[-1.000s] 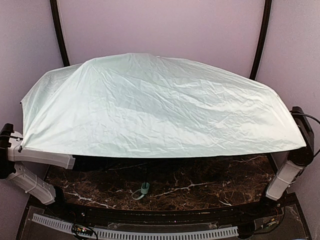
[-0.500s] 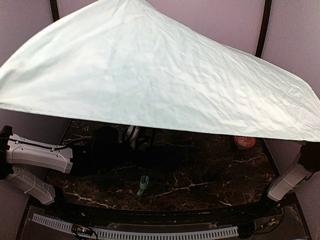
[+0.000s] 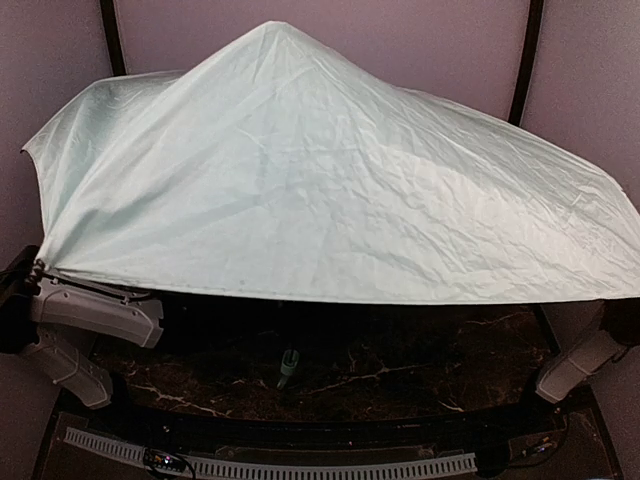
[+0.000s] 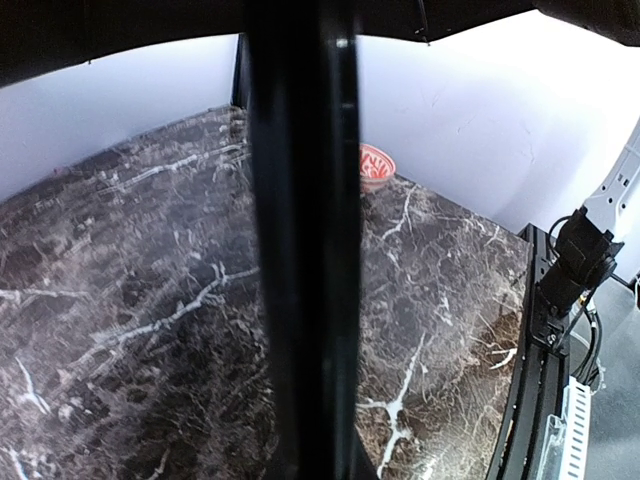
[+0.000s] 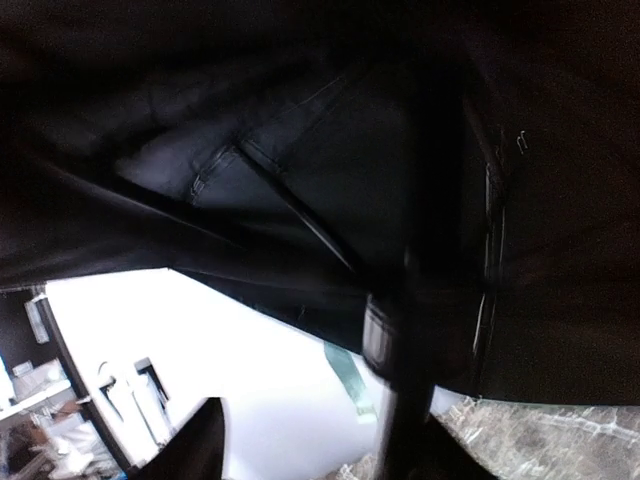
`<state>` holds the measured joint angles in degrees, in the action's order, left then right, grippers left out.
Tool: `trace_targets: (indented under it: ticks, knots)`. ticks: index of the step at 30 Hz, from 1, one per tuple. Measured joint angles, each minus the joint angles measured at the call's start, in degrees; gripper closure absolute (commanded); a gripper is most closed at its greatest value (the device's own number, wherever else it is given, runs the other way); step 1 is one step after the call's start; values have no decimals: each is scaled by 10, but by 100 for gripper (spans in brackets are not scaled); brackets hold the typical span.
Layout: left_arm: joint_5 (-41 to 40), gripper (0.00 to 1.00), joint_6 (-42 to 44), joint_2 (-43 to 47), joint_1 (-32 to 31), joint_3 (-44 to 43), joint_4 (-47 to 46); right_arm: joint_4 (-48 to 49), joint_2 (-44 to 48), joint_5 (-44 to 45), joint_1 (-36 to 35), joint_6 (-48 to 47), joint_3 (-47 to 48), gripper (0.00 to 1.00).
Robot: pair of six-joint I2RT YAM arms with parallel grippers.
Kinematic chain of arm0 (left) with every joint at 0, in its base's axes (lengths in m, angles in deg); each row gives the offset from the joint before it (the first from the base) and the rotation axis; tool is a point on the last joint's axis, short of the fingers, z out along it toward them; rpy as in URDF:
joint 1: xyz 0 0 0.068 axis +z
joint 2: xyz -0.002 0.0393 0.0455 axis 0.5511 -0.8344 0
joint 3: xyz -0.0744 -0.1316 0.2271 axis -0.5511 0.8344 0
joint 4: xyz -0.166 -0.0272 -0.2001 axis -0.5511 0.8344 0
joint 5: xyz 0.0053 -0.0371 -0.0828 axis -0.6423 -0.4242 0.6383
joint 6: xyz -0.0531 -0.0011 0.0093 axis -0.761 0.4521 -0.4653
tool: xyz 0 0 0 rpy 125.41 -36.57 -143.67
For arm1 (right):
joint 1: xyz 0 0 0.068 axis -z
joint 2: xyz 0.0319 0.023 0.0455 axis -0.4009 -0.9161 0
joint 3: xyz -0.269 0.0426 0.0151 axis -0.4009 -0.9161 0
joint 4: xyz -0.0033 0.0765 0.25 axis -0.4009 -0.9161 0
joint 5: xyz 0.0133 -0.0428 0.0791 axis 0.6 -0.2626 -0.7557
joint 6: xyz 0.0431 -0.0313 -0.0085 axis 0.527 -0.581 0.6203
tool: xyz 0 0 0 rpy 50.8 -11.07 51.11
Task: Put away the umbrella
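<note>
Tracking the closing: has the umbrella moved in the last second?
Yes. The umbrella now peaks higher against the back wall than a second ago.

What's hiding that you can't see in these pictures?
Top view: the umbrella covers both grippers and most of the table.
Left wrist view: a black bar blocks the middle, partly hiding a small orange object.
Right wrist view: dark and blurred; whether the right gripper holds the shaft is unclear.

Your umbrella [image 3: 330, 190] shows wrinkled, faintly shiny cloth outside, duller black inside — and your table [image 4: 130, 300] looks like polished, white-veined dark marble.
</note>
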<state>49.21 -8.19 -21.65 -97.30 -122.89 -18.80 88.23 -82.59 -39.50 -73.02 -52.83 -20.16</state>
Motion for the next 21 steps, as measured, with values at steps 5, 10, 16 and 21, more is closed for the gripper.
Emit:
trace_targets:
  ticks: [5, 10, 16, 21]
  knots:
    - [2, 100, -14, -11, 0, 0, -3, 54, 3, 37, 1, 5, -22, 24]
    - [2, 100, -19, -11, 0, 0, -8, 96, 1, 76, 2, 8, -31, 22]
    - [3, 100, -26, -12, 0, 0, -11, 132, -21, 104, 8, 18, -34, 27]
    - [8, 100, -27, -13, 0, 0, -12, 150, -30, 129, 19, 29, -34, 27]
